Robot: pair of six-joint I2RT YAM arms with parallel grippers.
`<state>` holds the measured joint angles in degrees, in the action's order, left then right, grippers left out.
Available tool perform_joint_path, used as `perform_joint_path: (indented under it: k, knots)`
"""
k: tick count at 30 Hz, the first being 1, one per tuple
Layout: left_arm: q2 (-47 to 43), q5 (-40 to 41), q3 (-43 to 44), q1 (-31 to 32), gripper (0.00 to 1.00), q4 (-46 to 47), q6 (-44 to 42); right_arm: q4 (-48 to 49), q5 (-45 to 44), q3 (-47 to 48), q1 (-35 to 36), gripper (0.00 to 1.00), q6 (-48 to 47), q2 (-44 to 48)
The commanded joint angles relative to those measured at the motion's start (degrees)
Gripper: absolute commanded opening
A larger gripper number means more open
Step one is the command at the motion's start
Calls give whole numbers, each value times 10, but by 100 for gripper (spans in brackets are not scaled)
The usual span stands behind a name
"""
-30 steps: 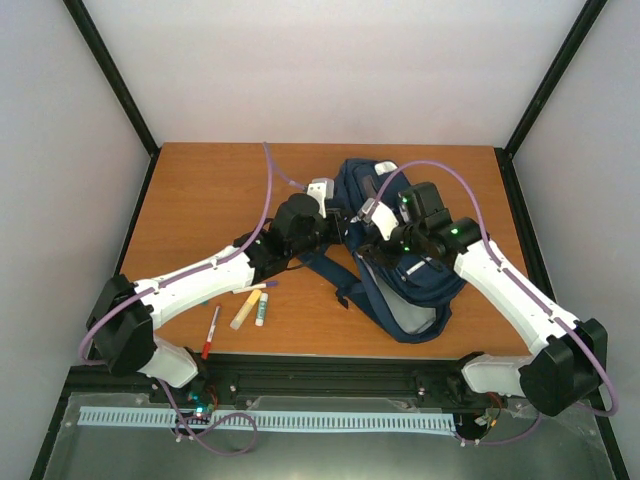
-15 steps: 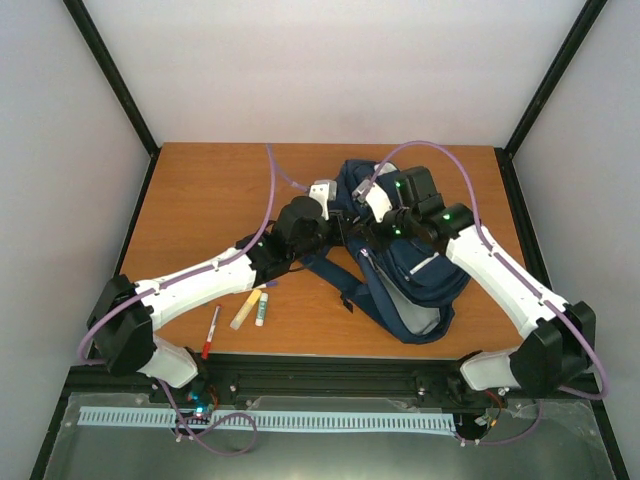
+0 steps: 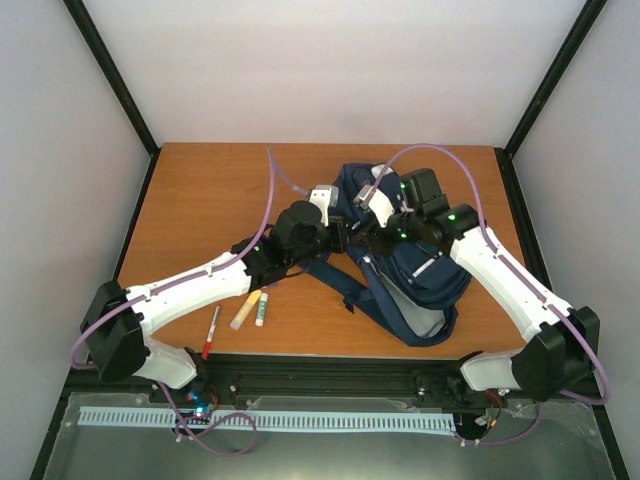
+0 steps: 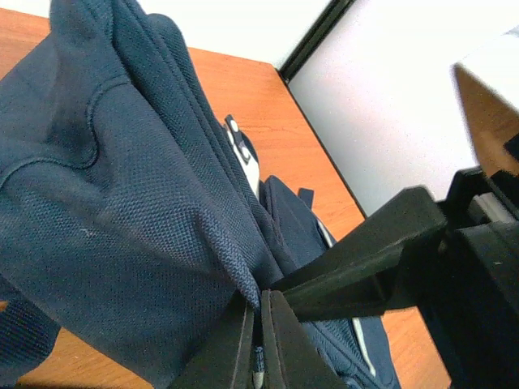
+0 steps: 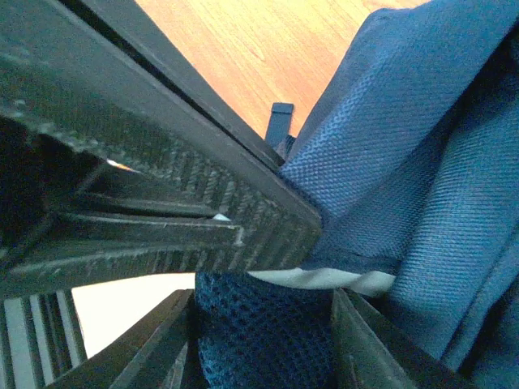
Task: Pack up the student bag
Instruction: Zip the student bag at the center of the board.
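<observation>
From above, the bag (image 3: 415, 275) lies slumped on the right half of the table (image 3: 200, 200), its dark straps trailing toward the near left. The left gripper (image 3: 338, 236) and right gripper (image 3: 372, 238) meet close together at the bag's left side. Only the left one holds the bag, likely to spread it so things can go in. A red pen (image 3: 211, 330), a yellow marker (image 3: 245, 310) and a white tube (image 3: 260, 308) wait at the near left, well apart from the bag.

In the left wrist view, the left gripper (image 4: 261, 312) is clenched on a fold of the bag (image 4: 122, 203). The navy mesh weave is drawn taut into a peak at the fingertips, and a white stripe shows farther off.

In the right wrist view, the right gripper (image 5: 324, 263) is part open at the bag (image 5: 422, 146). A white-edged layer and dark mesh sit loosely between its fingers, not yet gripped.
</observation>
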<state>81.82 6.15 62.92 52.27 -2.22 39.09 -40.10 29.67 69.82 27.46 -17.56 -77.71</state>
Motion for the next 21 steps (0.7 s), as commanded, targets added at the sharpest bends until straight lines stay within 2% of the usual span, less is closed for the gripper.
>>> perform_joint_path:
  k: [1,4,10,15,21]
  knots:
    - [-44,-31,53,14,1,31,-54,-32,52,-3,-13,50,-90,46]
    - [-37,-48,75,14,1,0,-73,-46,47,-19,-14,53,-145,62]
    - [-26,-51,87,13,1,-25,-92,-90,60,-23,-14,49,-223,58]
    - [-21,-52,89,11,1,-32,-94,-102,40,-38,-14,51,-269,91]
    - [-15,-57,94,11,1,-31,-95,-102,15,-46,-14,47,-303,104]
